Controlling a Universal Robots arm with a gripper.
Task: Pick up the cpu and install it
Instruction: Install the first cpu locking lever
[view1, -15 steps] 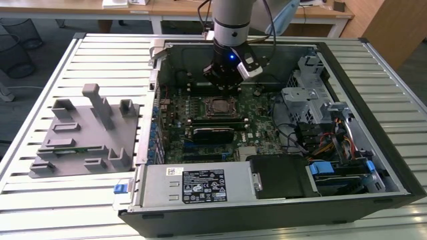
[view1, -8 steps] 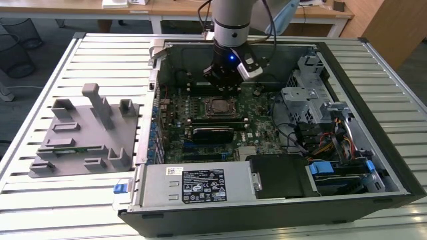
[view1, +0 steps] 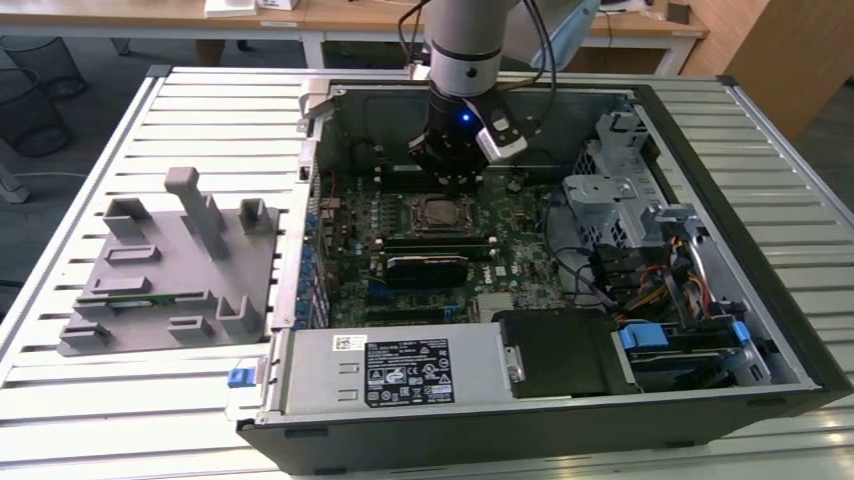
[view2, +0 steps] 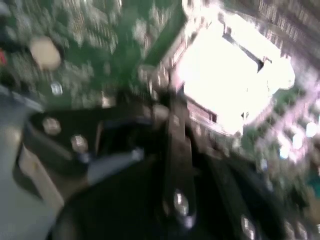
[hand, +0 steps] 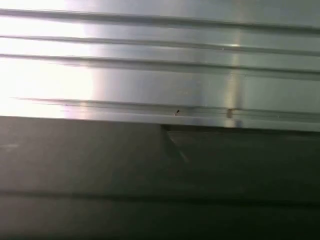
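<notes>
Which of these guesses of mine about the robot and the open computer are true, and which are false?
1. The tool hangs inside the open computer case, above the green motherboard. True.
2. The square socket lies just below the tool in the exterior view. True.
3. The grey fixture tray sits inside the case. False: it rests on the slatted table, on the exterior view's left of the case.
4. The arm is reaching over the grey fixture tray. False: it stands over the motherboard.
5. The case is closed with a side panel. False: it is open.
</notes>
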